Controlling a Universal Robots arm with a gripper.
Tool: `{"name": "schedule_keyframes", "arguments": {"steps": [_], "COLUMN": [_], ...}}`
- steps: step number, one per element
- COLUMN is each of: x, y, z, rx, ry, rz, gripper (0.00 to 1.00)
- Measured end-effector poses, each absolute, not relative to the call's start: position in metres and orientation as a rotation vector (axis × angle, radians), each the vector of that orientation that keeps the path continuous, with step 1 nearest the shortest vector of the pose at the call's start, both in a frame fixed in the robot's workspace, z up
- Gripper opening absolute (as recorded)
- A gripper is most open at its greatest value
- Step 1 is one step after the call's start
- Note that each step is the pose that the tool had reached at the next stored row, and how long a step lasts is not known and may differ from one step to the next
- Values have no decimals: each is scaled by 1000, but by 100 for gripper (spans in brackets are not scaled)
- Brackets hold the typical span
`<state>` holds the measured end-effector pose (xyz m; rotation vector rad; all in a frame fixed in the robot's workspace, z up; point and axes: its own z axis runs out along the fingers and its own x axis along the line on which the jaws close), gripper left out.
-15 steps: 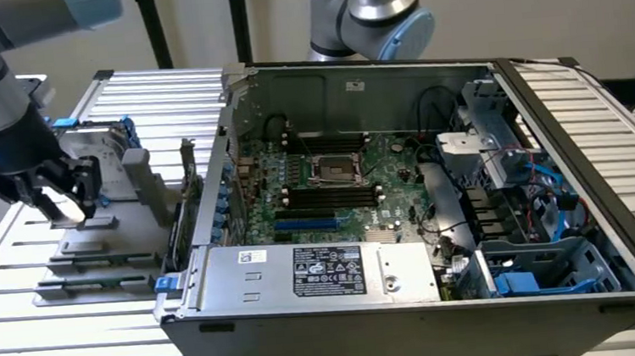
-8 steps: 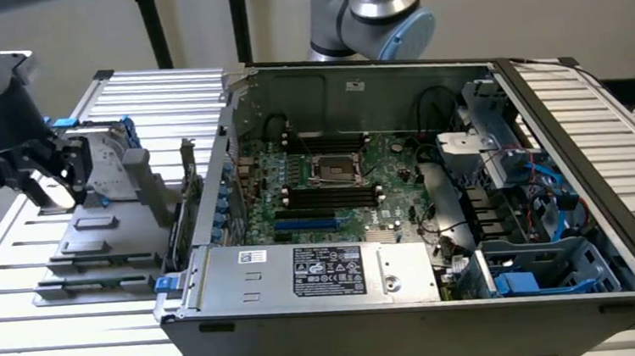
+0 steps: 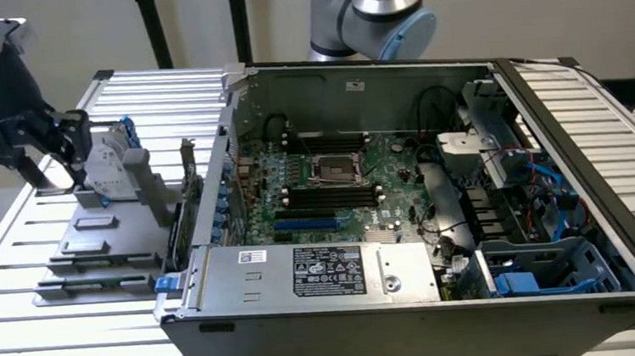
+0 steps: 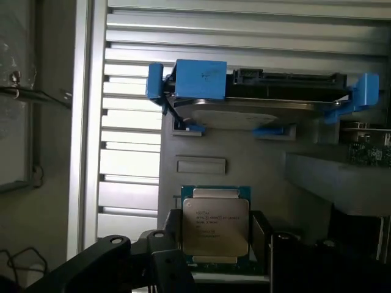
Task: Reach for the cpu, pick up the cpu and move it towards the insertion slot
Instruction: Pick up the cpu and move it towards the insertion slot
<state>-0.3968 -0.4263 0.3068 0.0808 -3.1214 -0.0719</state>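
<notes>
Silvery cpu (image 4: 215, 226) apparently clamped by edges in end effector (image 3: 59, 175), above grey tray (image 3: 118, 234); insertion slot (image 3: 332, 170) well apart.

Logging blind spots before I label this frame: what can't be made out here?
Exterior view: the gripper hides part of the grey fixture.
Wrist view: print on the cpu is too small to read; dark gripper parts cover its side edges.
Exterior view: contacts inside the insertion slot are too small.
</notes>
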Motion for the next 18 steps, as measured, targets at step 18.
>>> {"name": "schedule_keyframes", "arguments": {"steps": [18], "x": [-322], "y": [-426], "z": [386], "rx": [89], "ry": [-3106], "rz": [-93], "gripper": [55]}}
